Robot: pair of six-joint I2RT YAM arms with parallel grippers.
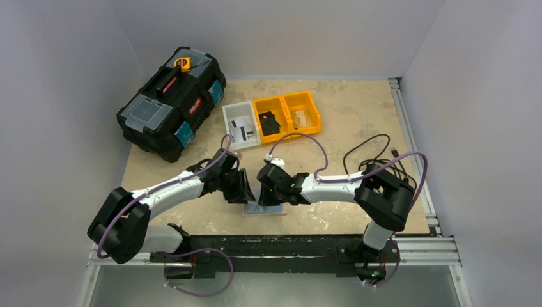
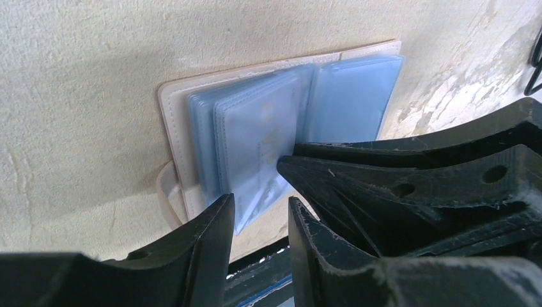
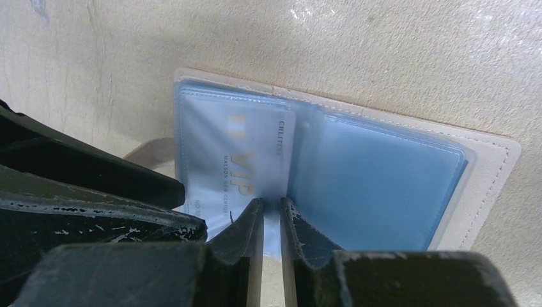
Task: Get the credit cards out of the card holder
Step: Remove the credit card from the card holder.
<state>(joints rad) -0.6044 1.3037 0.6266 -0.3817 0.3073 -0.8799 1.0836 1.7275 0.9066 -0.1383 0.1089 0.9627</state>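
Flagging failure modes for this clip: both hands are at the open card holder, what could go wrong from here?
1. The right hand is nearly closed at the edge of the blue-tinted plastic sleeves holding the pale VIP card: it may pinch sleeve, not card.
2. The left hand stands open and seems to pin nothing, so a pull could drag the whole beige stitched card holder.
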